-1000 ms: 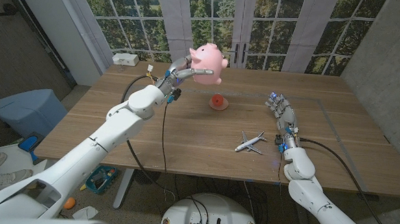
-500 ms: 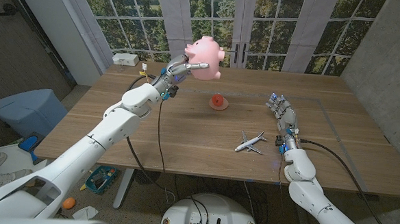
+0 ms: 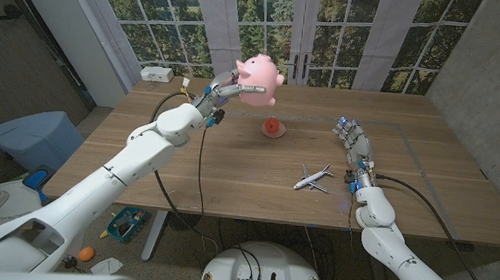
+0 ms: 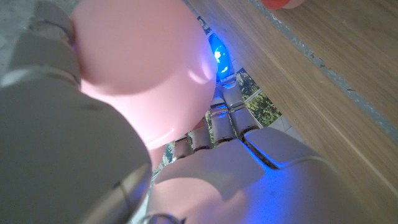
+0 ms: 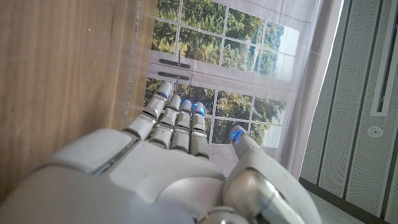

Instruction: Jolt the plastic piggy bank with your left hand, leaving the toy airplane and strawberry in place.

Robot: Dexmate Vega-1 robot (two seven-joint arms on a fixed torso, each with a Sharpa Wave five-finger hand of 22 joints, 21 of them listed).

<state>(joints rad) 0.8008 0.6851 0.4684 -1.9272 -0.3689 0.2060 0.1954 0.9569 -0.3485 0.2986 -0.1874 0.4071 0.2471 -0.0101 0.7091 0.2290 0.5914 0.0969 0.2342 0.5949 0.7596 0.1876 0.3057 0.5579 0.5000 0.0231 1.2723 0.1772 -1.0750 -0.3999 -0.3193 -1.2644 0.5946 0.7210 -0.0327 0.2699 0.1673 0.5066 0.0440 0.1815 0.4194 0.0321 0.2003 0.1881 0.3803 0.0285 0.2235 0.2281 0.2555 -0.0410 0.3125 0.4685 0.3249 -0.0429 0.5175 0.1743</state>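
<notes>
My left hand point(image 3: 227, 92) grips the pink plastic piggy bank point(image 3: 259, 79) and holds it in the air above the table's far left part. In the left wrist view the pink body point(image 4: 140, 62) sits close against my left hand point(image 4: 211, 168). A red strawberry point(image 3: 273, 127) lies on a small pink plate on the wooden table point(image 3: 231, 182) just right of and below the bank. The white toy airplane point(image 3: 313, 178) lies nearer the front, right of centre. My right hand point(image 3: 356, 147) is held in the air, turned on its edge, right of the airplane, fingers straight and holding nothing; the right wrist view shows its fingers point(image 5: 177, 121) extended.
A white box point(image 3: 157, 73) sits at the table's far left corner. Windows stand behind the table's far edge. A blue bin point(image 3: 36, 139) stands on the floor to the left. A tape line point(image 3: 416, 157) runs along the table's right side.
The piggy bank has moved with my left hand: up and left half a second ago, now back right and slightly lower. The strawberry, airplane and right hand have not moved.
</notes>
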